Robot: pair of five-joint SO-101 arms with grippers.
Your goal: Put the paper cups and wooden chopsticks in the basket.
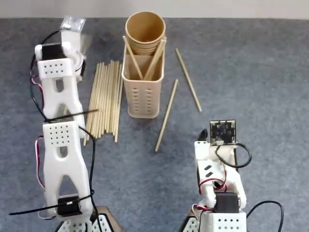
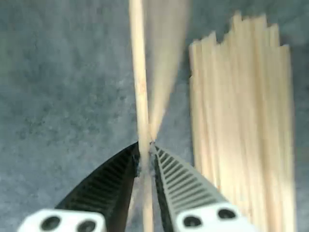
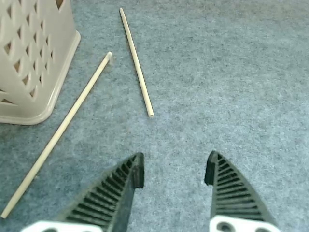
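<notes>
The basket (image 1: 141, 96) stands near the middle of the far edge of the worktop (image 1: 251, 72), paper cups (image 1: 145, 29) already stacked inside, so I reckon only sticks remain. The chopstick bundle (image 1: 104, 99) lies just beside it toward the left edge. There my left claw (image 2: 146, 150) is clenched on two chopsticks (image 2: 139, 72) for carrying over, while my right claw (image 3: 174, 169) hangs released near two loose chopsticks (image 3: 137, 63).

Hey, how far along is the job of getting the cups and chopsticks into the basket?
Partway. Done: the stacked paper cups stand in the basket, with a few chopsticks leaning beside them. In hand: the left gripper is shut on two chopsticks. Left: the pile beside the basket, and two loose chopsticks on its other side, in front of the open right gripper.
</notes>
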